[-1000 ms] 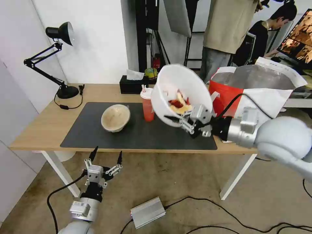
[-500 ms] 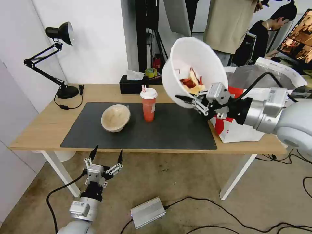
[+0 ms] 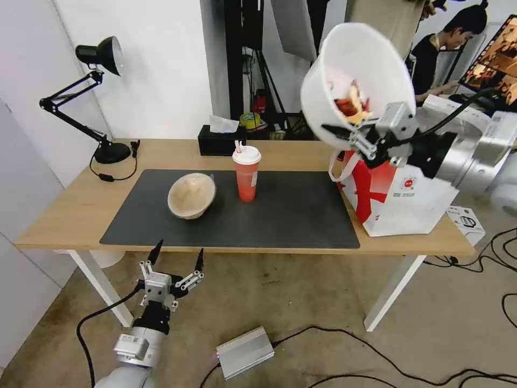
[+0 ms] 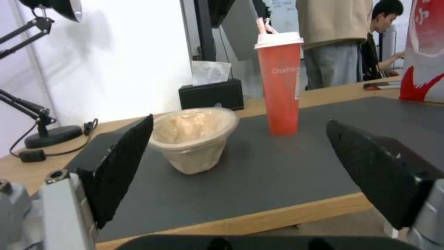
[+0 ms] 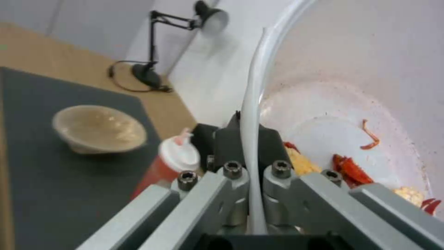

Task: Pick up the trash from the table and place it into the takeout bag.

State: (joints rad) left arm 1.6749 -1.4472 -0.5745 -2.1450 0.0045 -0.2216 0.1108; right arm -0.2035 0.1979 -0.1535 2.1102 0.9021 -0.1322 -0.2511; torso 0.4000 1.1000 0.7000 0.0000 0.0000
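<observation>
head view: white bowl (image 3: 355,81) higher, above takeout bag (image 3: 401,202)

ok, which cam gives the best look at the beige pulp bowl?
Left wrist view: the beige pulp bowl sits close, whole, from the side. Head view shows it smaller from above; right wrist view shows it distant, beyond the right gripper.

My head camera looks forward and down from above the near edge of the table (image 3: 70,215), taking in its whole length. My left wrist camera sits low, just in front of that edge, facing level across the dark mat (image 4: 259,163). My right wrist camera is raised, looking roughly level across the table. All three share the beige pulp bowl (image 3: 191,195) and the red drink cup (image 3: 246,173).
</observation>
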